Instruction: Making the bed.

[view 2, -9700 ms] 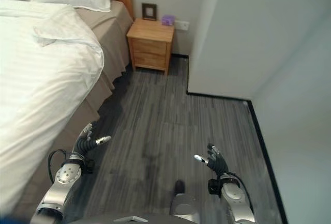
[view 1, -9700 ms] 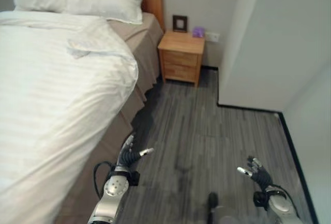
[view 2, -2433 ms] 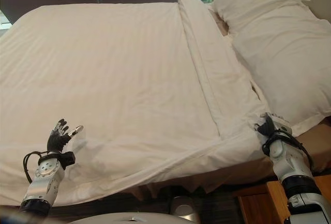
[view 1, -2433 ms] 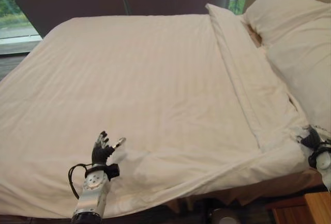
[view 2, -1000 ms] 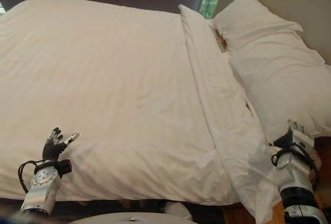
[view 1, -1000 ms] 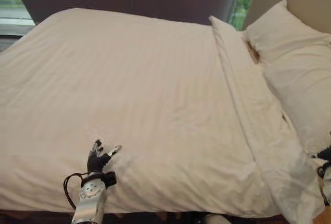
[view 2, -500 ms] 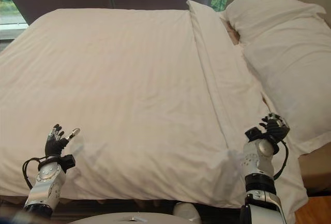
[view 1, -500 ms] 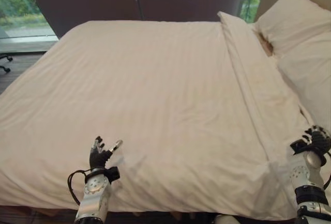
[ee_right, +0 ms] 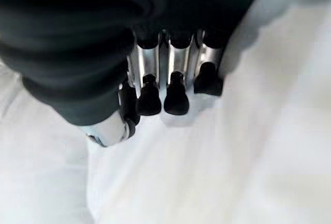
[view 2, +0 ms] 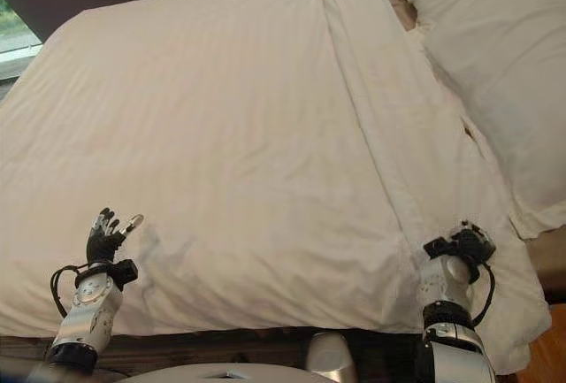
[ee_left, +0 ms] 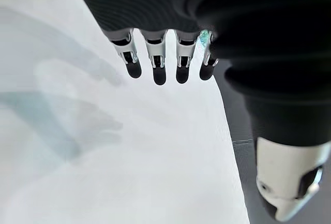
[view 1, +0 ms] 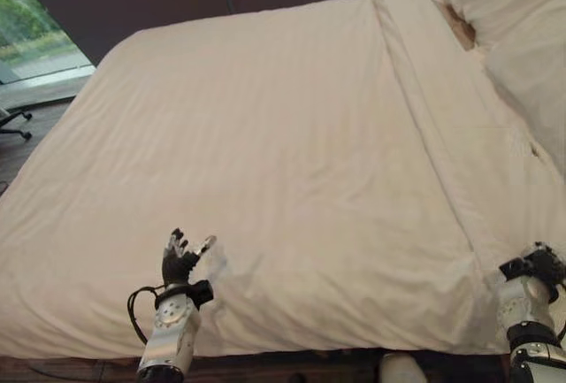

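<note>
At about 7 o'clock on the near edge of the bed, the left hand hovers with fingers spread wide, holding nothing. At 5 o'clock the right hand has its fingers curled down onto the white duvet; whether cloth is pinched, I cannot tell. A lopsided tug there could skew the folded band or drag the corner off. Spread nearly flat, the duvet shows faint stripes and small creases by the left hand. Pillows lie at 1 o'clock.
</note>
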Tool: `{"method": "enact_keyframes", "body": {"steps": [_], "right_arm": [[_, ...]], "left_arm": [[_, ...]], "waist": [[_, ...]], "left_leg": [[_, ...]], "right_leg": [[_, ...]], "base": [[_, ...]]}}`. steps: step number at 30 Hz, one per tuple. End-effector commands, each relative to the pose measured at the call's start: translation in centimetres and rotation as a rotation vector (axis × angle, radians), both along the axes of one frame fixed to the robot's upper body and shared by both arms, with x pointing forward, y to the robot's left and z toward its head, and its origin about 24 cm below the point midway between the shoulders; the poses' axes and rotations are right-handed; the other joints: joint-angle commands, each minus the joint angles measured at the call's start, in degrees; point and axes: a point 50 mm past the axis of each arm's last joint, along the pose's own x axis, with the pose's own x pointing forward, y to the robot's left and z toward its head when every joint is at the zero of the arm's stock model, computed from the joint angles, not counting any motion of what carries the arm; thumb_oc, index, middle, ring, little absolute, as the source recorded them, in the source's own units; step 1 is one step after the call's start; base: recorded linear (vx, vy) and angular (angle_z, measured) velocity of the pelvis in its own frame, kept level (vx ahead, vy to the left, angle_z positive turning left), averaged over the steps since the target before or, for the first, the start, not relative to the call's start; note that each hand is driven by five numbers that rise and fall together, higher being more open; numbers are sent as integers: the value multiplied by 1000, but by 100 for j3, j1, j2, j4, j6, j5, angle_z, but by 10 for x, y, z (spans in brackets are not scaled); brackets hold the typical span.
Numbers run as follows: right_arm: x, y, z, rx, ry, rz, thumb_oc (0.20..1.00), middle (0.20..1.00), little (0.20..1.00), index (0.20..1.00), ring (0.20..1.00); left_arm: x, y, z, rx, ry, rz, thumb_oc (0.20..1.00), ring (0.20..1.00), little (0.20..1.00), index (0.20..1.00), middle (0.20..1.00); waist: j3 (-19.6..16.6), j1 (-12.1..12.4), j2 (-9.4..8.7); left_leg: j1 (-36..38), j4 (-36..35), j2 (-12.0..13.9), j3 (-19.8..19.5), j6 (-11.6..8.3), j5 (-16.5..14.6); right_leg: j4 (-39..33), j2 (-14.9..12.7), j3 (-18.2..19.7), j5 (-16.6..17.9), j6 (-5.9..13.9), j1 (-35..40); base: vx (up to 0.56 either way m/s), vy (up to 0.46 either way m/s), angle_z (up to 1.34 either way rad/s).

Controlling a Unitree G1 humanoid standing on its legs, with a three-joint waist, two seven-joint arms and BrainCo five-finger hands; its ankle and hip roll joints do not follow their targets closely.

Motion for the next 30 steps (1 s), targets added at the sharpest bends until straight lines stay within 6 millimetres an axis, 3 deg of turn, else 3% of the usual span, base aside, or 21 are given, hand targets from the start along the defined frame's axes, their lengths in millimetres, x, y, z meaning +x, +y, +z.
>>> {"method": "enact_keyframes", "body": {"steps": [1,3,4,8,12,13,14,16,18,19,20,21,22,24,25,26,29,30], "right_arm": [[-27,2,-34,219,58,-145,200,200,200,200,200],[-65,-4,-53,260,180,-178,200,200,200,200,200],[-66,-4,-53,260,180,-178,200,200,200,200,200],[-121,-16,-67,263,344,-246,200,200,200,200,200],[-127,-20,-66,214,412,-190,200,200,200,200,200],[-120,-23,-60,174,400,-168,238,238,238,238,238],[-109,-23,-53,101,374,-125,1000,1000,1000,1000,1000],[-105,-21,-51,70,371,-102,1000,1000,1000,1000,1000],[-82,-20,-36,-48,342,-20,1000,1000,1000,1000,1000],[-73,-20,-27,-130,353,18,1000,1000,1000,1000,1000],[-49,-15,-2,-281,283,76,1000,1000,1000,1000,1000],[-50,-14,-3,-281,284,76,1000,1000,1000,1000,1000],[-39,-10,9,-332,229,94,1000,1000,1000,1000,1000],[-28,4,17,-286,80,82,1000,1000,1000,1000,1000],[-12,19,23,-271,-3,134,1000,1000,1000,1000,1000],[-12,19,23,-271,-2,134,1000,1000,1000,1000,1000],[20,59,43,-223,-219,327,1000,1000,1000,1000,1000],[20,59,43,-221,-219,329,1000,1000,1000,1000,1000]], "left_arm": [[27,8,26,-2,-140,37,1000,1000,1000,1000,1000],[25,16,23,2,-115,63,1000,1000,1000,1000,1000],[25,16,23,1,-115,63,1000,1000,1000,1000,1000],[22,32,27,28,-105,122,1000,1000,1000,1000,1000],[19,36,28,50,-97,127,1000,1000,1000,1000,1000],[19,36,29,61,-100,124,1000,1000,1000,1000,1000],[22,33,34,120,-99,103,1000,1000,1000,1000,1000],[25,30,39,169,-105,83,1000,1000,1000,1000,1000],[27,27,46,205,-128,74,1000,1000,1000,1000,1000],[29,26,51,222,-152,75,1000,1000,1000,1000,1000],[31,22,60,248,-194,76,1000,1000,1000,1000,1000],[31,22,60,250,-193,77,1000,1000,1000,1000,1000],[31,18,63,253,-213,70,1000,1000,1000,1000,1000],[30,10,64,253,-226,43,1000,1000,1000,1000,1000],[31,1,61,226,-228,13,1000,1000,1000,1000,1000],[31,1,61,226,-227,14,1000,1000,1000,1000,1000],[26,-15,57,164,-245,-53,1000,1000,1000,1000,1000],[25,-15,57,164,-243,-52,1000,1000,1000,1000,1000]], "waist": [[263,-208,153],[253,-295,153],[247,-292,154],[205,-419,26],[143,-417,-133],[127,-421,-181],[88,-428,-286],[59,-407,-348],[2,-327,-449],[-36,-293,-518],[-88,-260,-637],[-97,-260,-647],[-128,-242,-705],[-175,-198,-806],[-223,-137,-899],[-227,-141,-903],[-269,-45,-1065],[-274,-48,-1070]], "left_leg": [[-250,72,315,142,-223,443],[-218,72,321,142,-234,420],[-222,72,322,142,-234,424],[-69,72,346,159,-240,323],[14,72,352,214,-226,325],[67,72,352,225,-226,285],[128,72,352,250,-215,266],[129,72,347,260,-207,291],[171,72,353,217,-201,259],[170,72,356,197,-199,258],[177,72,378,153,-197,261],[157,72,377,154,-195,289],[174,72,386,127,-194,263],[171,72,389,74,-173,257],[143,72,380,34,-151,280],[143,72,378,33,-150,280],[165,72,388,22,-130,278],[169,72,387,25,-130,277]], "right_leg": [[129,-562,208,-510,502,101],[129,-542,206,-536,504,138],[129,-541,206,-533,502,134],[129,-503,199,-574,515,278],[129,-472,219,-519,510,324],[129,-468,224,-529,531,365],[129,-460,237,-498,534,402],[129,-456,249,-462,527,396],[129,-469,208,-454,546,464],[129,-470,192,-442,547,483],[129,-473,152,-419,552,523],[129,-473,155,-397,541,502],[129,-471,128,-408,552,535],[129,-467,95,-400,553,569],[129,-473,80,-356,543,566],[129,-475,79,-356,544,568],[129,-448,106,-324,549,587],[129,-448,109,-325,550,589]], "base": [[5,-35,5],[9,-8,2],[0,0,0],[11,-2,-3],[9,15,-5],[6,48,-19],[-1,67,-21],[-28,37,-11],[-6,19,1],[-33,32,4],[-45,24,6],[-29,38,12],[-34,33,10],[-34,71,11],[-26,65,11],[-49,62,8],[-34,58,2],[-21,42,-2]]}}
